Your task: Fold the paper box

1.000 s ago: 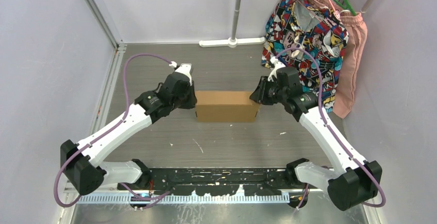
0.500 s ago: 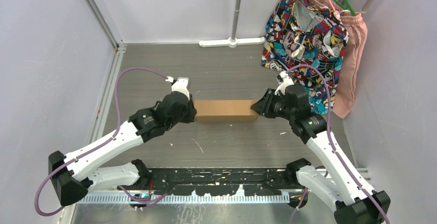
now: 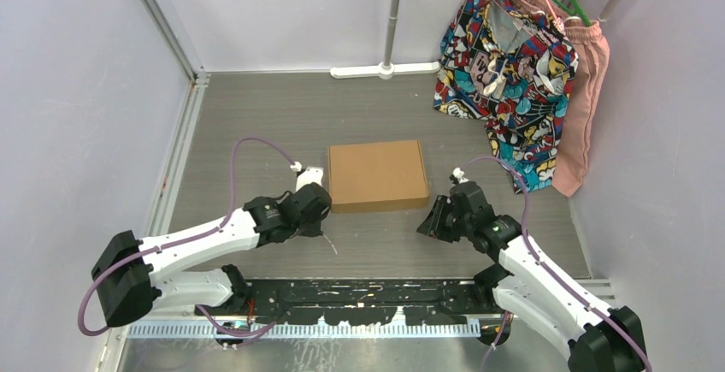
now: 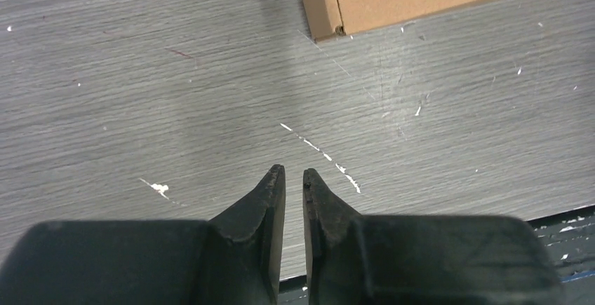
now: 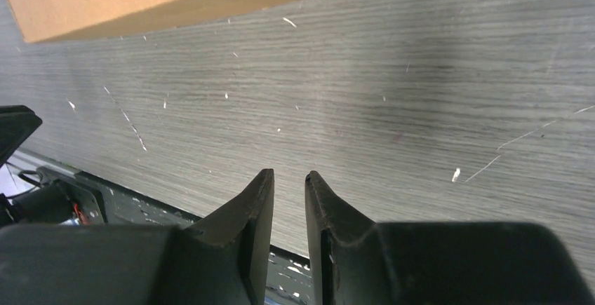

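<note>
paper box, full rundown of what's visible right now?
The paper box is plain brown corrugated cardboard, unprinted, closed into a shallow rectangle. It lies flat on the grey table, broad face up, roughly centred, its sides about square with the table's edges. The left wrist view shows a side seam at one corner. Neither gripper touches it; both sit nearer the bases, empty.

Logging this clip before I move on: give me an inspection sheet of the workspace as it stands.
Surface: grey wood-grain table, scuffed with white flecks.
Job's things: paper box lies flat and closed, mid-table.
Clutter: nothing seen on the table.
Grippers: left claw and right claw both empty, jaws nearly together, clear of the box.
Cables: purple cable loops over the left arm; another follows the right arm.
Surroundings: patterned shirt and pink garment hang at the far right; white pole base at the back.
</note>
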You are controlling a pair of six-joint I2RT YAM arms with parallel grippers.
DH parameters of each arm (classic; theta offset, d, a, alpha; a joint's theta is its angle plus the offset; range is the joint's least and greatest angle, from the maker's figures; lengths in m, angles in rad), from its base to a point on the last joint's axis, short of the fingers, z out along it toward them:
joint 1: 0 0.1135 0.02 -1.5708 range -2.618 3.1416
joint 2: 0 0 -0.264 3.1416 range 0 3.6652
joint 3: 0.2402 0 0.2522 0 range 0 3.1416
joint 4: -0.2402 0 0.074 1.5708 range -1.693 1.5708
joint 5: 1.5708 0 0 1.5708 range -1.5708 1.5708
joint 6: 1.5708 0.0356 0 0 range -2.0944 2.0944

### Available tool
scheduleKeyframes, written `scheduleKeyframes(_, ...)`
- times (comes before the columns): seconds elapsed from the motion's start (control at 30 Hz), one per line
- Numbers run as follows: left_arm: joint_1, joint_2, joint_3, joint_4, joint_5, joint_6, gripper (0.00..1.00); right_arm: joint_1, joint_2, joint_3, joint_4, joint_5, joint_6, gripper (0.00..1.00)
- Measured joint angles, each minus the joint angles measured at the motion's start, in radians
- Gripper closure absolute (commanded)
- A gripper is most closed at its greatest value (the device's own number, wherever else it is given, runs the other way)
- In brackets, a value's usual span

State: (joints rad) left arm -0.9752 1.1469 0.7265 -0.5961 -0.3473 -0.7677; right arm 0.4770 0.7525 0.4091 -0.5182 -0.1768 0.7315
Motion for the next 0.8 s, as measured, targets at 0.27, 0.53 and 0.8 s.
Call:
scheduleKeyframes(0.27, 0.000, -0.004, 0.114, -0.070, -0.050, 0.024, 0.27, 0.000, 0.005, 0.151, -0.056, 0.060, -0.019, 0.46)
scheduleKeyframes(0.53, 0.002, -0.004, 0.435, -0.141, -0.138, 0.154, 0.00, 0.000, 0.044, 0.477, -0.083, 0.212, -0.136, 0.00)
scheduleKeyframes(0.8, 0.008, -0.022, 0.444, -0.147, -0.158, 0.211, 0.00, 0.000, 0.070, 0.564, -0.107, 0.377, -0.181, 0.00)
